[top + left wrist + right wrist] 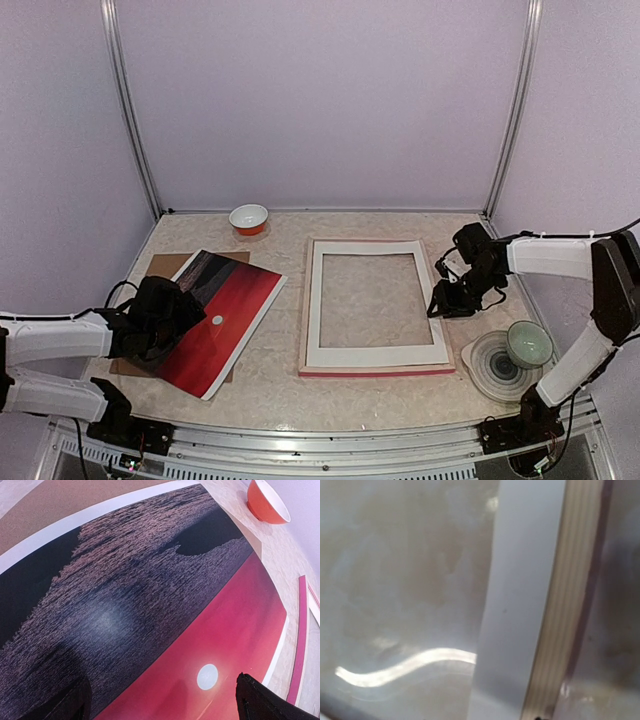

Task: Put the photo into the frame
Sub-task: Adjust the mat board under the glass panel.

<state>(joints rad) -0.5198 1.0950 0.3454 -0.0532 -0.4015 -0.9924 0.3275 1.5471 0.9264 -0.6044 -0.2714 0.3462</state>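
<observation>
The photo (225,310), a red sunset with a white sun over dark water, lies tilted at the left on a brown board. My left gripper (165,322) hovers over its near-left part. In the left wrist view the photo (150,595) fills the picture, and the left gripper (165,705) is open with its dark fingertips (257,700) wide apart just above the print. The frame (380,371) lies flat mid-table, pink edge showing under a white mat (315,300). My right gripper (445,300) is at the frame's right edge. The right wrist view shows only the blurred mat (520,605) and frame rim (570,605), and no fingers.
A brown backing board (168,266) lies under the photo. An orange-and-white bowl (249,218) stands at the back, also seen in the left wrist view as the bowl (267,502). At the near right a green bowl (528,343) sits on a grey plate (488,368). Walls enclose three sides.
</observation>
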